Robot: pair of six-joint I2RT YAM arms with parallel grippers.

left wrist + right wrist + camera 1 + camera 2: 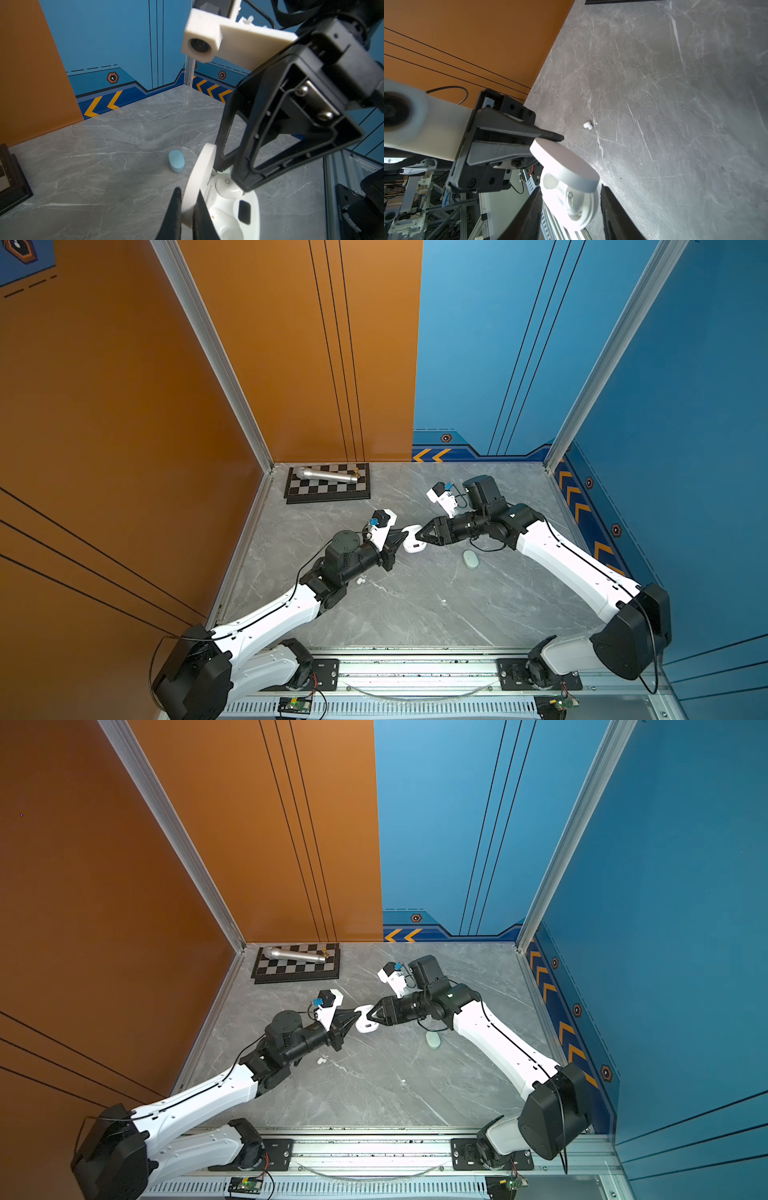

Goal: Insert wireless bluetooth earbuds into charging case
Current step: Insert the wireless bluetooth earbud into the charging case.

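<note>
one white earbud lies just beside the left arm [270,612]

Cases, three: one white case [417,548], open; one mint case [471,559] and one light blue case, shut.
Buds, white, two seen: one loose bud on the table [415,614]; one seated bud [227,184] in the white case, second well unclear.
Speck [442,600], white: one.
Chessboard [328,491]: one.
Microphone [326,475]: one.
Arms, two: left arm [270,614], right arm [573,568].
Wrist cameras, two: left camera [382,517], right camera [440,493].
</note>
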